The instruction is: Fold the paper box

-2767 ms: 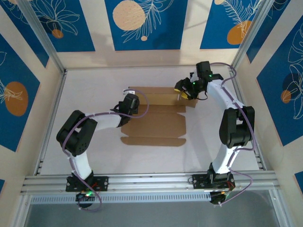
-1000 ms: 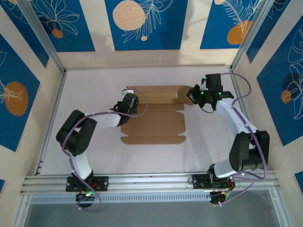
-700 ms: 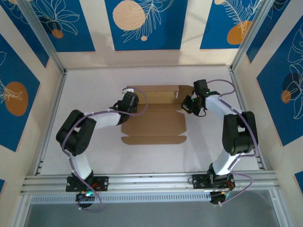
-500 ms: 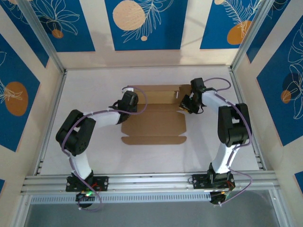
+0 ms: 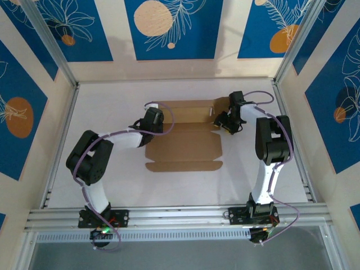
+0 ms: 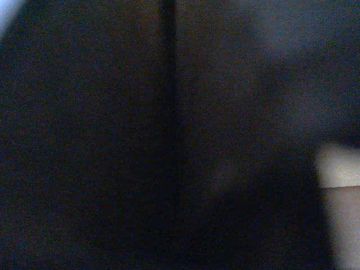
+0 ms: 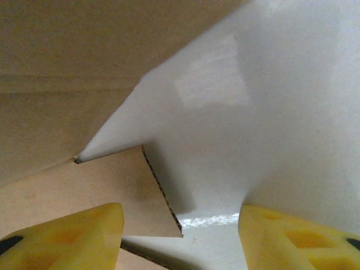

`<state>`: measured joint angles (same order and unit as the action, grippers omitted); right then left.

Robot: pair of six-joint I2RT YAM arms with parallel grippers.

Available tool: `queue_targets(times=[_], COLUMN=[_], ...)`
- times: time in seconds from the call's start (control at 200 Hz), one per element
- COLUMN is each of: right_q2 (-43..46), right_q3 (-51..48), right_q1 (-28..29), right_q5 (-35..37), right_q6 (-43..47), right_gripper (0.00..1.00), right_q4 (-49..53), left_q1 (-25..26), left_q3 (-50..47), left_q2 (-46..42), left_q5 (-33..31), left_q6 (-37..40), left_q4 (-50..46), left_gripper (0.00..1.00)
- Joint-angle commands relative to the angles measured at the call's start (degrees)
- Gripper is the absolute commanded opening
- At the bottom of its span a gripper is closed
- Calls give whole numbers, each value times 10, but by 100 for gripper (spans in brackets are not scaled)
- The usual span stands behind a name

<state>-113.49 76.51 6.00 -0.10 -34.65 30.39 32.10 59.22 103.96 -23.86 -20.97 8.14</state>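
The paper box lies partly folded on the white table, its far side standing up, a brown cardboard sheet with creased panels and flaps. My left gripper is at the box's left end, near the far corner; its wrist view is dark, pressed close to a surface, and the jaws read as shut. My right gripper is at the box's right end, by the far-right flap. In the right wrist view its yellow fingers stand apart, open, with a pointed cardboard tab of the paper box reaching between them, unclamped.
White tabletop surrounds the box on all sides. An aluminium rail runs along the near edge by the arm bases. Slanted frame posts and patterned walls close in the left, right and far sides.
My right gripper has come down at the box's right end, its arm folding upright. The left arm has barely moved.
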Motion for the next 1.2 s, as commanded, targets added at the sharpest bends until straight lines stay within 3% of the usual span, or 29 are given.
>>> queue_targets(times=[0.0,0.18,0.455,0.625,1.196], right_q2=[-15,2,37,38,-47], right_q3=[8,-15,-32,-26,9], right_q1=[2,8,17,27,53], right_q5=[-69,-142,-171,-172,-152], right_q6=[-15,-40,-30,-13,-36], right_gripper=[57,53,44,37,29], right_q4=[-44,-102,-133,-126,-95], left_q1=[-2,-3,-3,-2,-1], left_q3=[-5,-4,0,2,-7], left_q2=[23,24,26,26,24], left_q5=[54,54,51,49,49], left_q6=[-16,-25,-32,-33,-45], left_q4=[-63,-65,-71,-75,-70], left_gripper=[0,0,0,0,0])
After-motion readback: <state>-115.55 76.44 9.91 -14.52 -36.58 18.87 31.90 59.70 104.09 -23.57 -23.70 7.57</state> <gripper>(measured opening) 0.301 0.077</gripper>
